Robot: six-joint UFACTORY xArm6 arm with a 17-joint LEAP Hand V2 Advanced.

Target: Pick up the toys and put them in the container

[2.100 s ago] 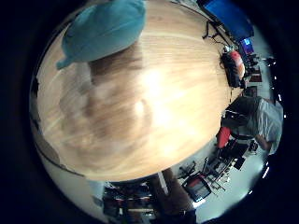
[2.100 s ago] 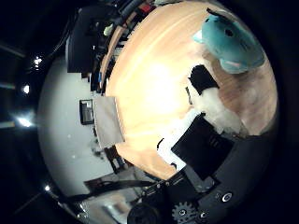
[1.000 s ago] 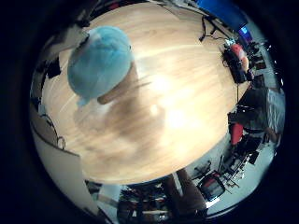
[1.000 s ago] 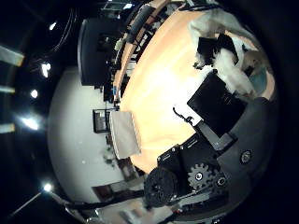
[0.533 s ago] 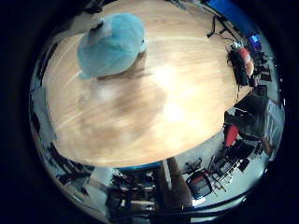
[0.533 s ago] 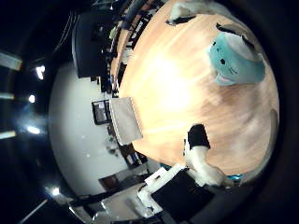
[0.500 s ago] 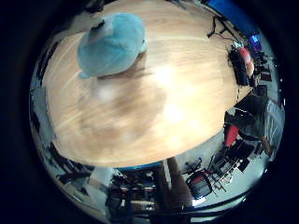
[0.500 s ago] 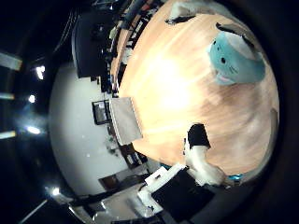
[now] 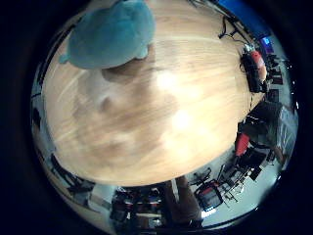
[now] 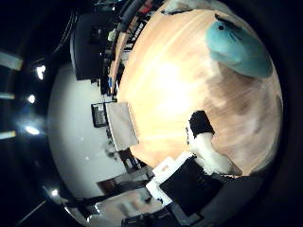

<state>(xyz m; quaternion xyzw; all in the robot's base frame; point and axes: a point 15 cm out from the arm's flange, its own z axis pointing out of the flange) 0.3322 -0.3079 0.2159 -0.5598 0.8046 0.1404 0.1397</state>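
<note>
A teal plush toy (image 9: 108, 34) lies on the round wooden table (image 9: 166, 108). In the right thumb side palm view the same toy (image 10: 239, 47) lies on the table (image 10: 170, 85), away from the hand. My right hand (image 10: 206, 147) shows as a white finger with a black tip (image 10: 201, 123), held fairly straight above the bare wood. Nothing is between the finger and the table.
A grey flat rectangular thing (image 10: 121, 128) stands just off the table's edge. Chairs and a red object (image 9: 252, 64) stand on the floor beyond the table's edge. Dark furniture (image 10: 95, 43) lines the room's side.
Both pictures have shifted, so the hand has moved over the table. The toy has shifted and turned on the wood. The finger keeps much the same pose.
</note>
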